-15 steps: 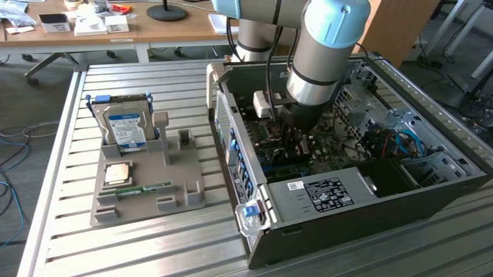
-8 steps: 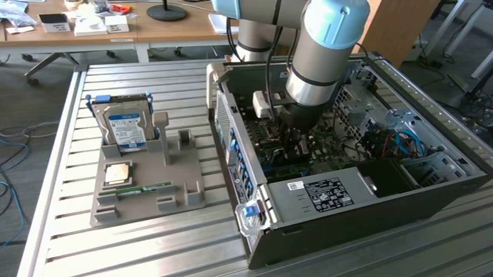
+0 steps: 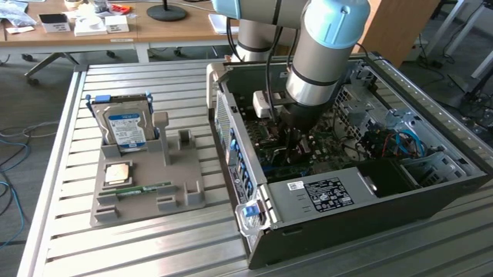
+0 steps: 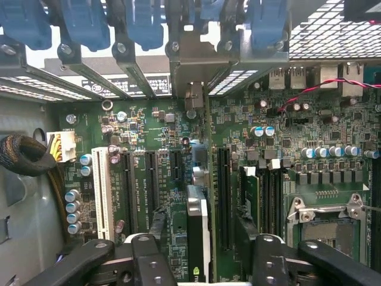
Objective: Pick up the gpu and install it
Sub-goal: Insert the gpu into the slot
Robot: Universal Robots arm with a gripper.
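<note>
gpu (image 4: 197, 238), thin edge-on card, between open black gripper (image 4: 205, 250) fingers

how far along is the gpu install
Done: the gpu stands edge-on in a motherboard slot inside the case, bracket end toward the rear slots. In hand: the gripper straddles it, fingers spread apart from the card. Left: whether it is fully seated cannot be told.

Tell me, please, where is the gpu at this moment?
In the wrist view the gpu stands on edge on the motherboard inside the computer case, between the open gripper fingers and beside the long black slot.
</note>
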